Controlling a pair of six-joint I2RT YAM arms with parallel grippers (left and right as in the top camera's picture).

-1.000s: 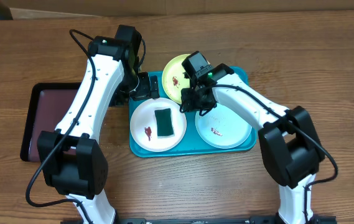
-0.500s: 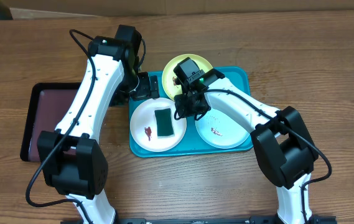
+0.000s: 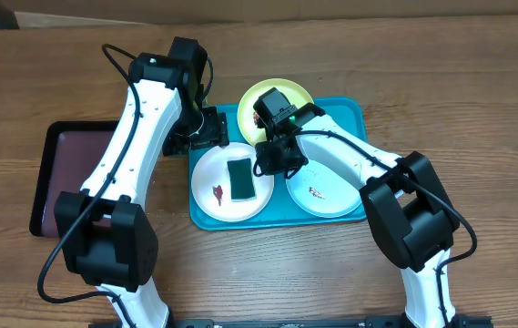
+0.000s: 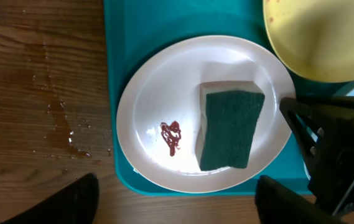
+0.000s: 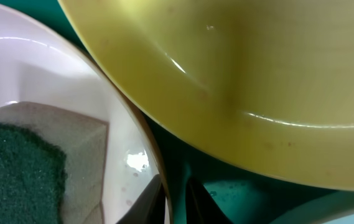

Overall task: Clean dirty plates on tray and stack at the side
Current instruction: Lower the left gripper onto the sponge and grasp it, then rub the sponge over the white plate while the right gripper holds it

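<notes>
1. Showing the tray (image 3: 348, 114), turquoise, on a wooden table (image 3: 477, 100), with all three plates in it or on its rim
2. White plate (image 3: 211, 169): flat in the tray's near-left part. A green-topped sponge (image 3: 238, 179) rests on its middle, and a red-brown smear (image 3: 215, 192) lies just left of the sponge
3. Pale plate (image 3: 331, 196): flat in the tray's near-right part, with a small dark smear on it, partly under the right arm
4. Yellow-green plate (image 3: 251, 111): at the middle of the tray's far edge, overhanging that rim. In the right wrist view its near edge reaches over the white plate's rim
5. Right gripper (image 3: 268, 166): above the tray's middle, at the white plate's right edge. Its fingers (image 5: 145, 202) stand narrow, with that plate's rim between them
6. Left gripper (image 3: 206, 129): above the tray's far-left corner. Its fingers (image 4: 77, 199) are spread wide and hold nothing
7. Maroon tray (image 3: 72, 164): left of the turquoise tray, apart from it, partly under the left arm. Wet spatter (image 4: 58, 118) marks the wood just left of the turquoise tray
</notes>
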